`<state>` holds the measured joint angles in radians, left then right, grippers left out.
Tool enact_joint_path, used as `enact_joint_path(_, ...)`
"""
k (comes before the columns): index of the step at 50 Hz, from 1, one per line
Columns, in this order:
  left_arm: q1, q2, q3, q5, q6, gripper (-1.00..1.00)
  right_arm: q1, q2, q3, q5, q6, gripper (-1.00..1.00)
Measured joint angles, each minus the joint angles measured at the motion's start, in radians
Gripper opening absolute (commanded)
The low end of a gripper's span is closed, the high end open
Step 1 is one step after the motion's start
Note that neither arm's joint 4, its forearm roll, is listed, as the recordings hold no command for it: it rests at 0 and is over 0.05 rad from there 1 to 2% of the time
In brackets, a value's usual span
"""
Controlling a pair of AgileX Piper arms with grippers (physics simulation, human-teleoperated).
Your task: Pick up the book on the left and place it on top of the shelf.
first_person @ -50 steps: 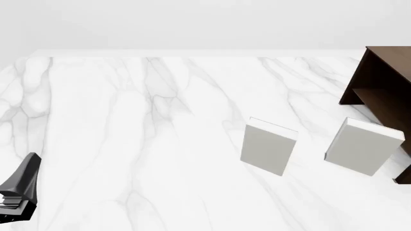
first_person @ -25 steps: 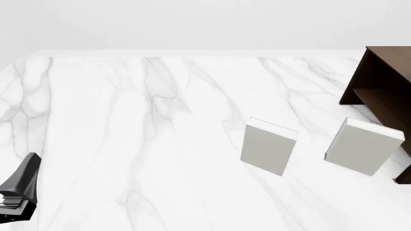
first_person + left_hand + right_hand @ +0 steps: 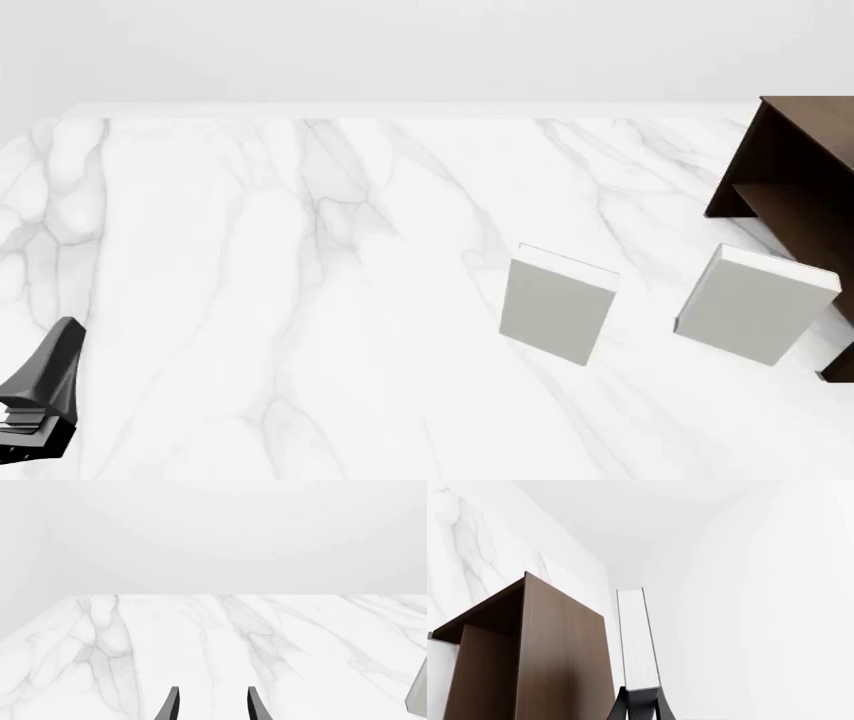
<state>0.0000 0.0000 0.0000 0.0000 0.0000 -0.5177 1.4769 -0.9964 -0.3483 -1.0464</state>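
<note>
In the right wrist view my right gripper (image 3: 640, 707) is shut on the end of the thin book (image 3: 636, 635). I see the book edge-on, with its white page edges showing. It is held in the air beside the dark brown shelf (image 3: 527, 650). In the front view the shelf (image 3: 801, 180) stands at the right edge, and the right gripper and the book are out of view. My left gripper (image 3: 60, 345) sits low at the near left, open and empty (image 3: 213, 707).
Two light grey-white books lie on the marble table, one at centre right (image 3: 558, 305) and one against the shelf's foot (image 3: 754, 303). A grey book's edge shows in the left wrist view (image 3: 419, 697). The table's far edge meets a white wall.
</note>
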Motion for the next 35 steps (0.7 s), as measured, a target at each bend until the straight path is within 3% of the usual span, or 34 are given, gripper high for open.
enact_joint_path(35,0.000,0.000,0.000,0.000,0.000,1.00,-0.037,0.102,-0.002,-0.057,-0.026,-1.00)
